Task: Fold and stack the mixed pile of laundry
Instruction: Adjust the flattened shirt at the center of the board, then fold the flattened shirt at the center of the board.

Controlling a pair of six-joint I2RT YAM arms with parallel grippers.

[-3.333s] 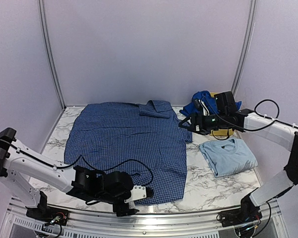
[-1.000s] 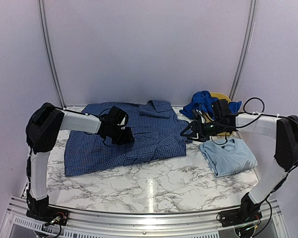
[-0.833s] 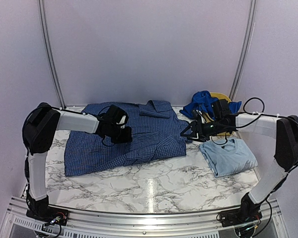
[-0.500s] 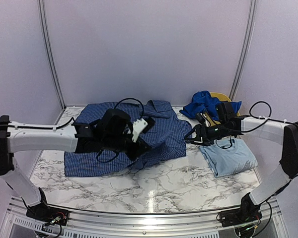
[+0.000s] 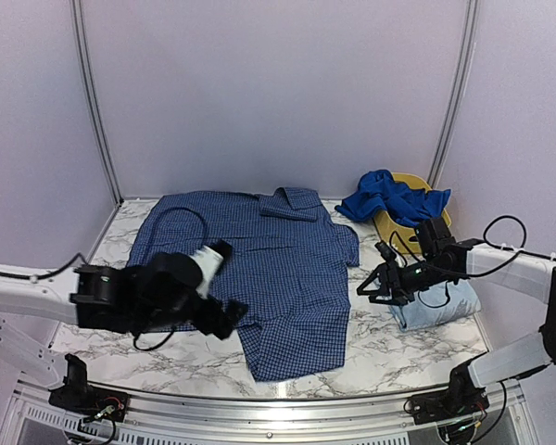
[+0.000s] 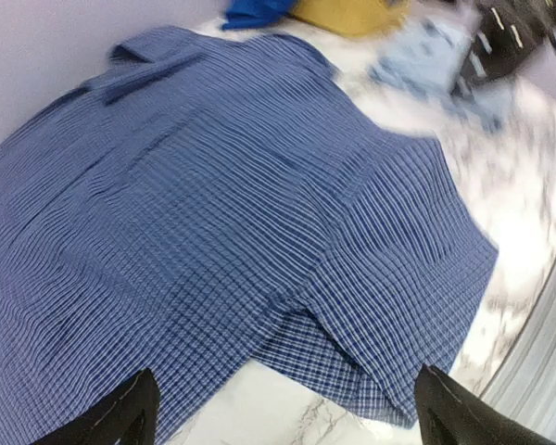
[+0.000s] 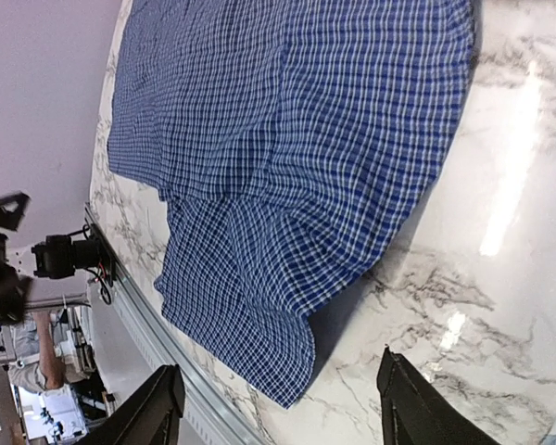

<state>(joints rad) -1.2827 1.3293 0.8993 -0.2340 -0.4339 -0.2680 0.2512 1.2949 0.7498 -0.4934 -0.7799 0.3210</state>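
Observation:
The navy-and-white check shirt (image 5: pixel 278 269) lies spread over the table, collar at the back, one flap reaching the near edge (image 6: pixel 241 204) (image 7: pixel 287 139). My left gripper (image 5: pixel 221 283) (image 6: pixel 284 371) hovers open above the shirt's near-left part, holding nothing. My right gripper (image 5: pixel 375 273) (image 7: pixel 279 362) is open and empty just right of the shirt, over bare marble. The pale sky-blue T-shirt (image 5: pixel 440 306) lies folded under the right arm. A royal-blue piece (image 5: pixel 389 199) is draped on the basket.
A yellow plastic basket (image 5: pixel 422 222) stands at the back right under the royal-blue piece. The metal rail (image 5: pixel 278 408) runs along the near edge. Pale walls close the back and sides. Bare marble (image 5: pixel 371 348) shows beside the shirt's near flap.
The shirt, folded back on itself a second ago, now lies unfolded toward the near edge. My left arm swung from the back to the near left and opened. The right gripper moved toward the near edge.

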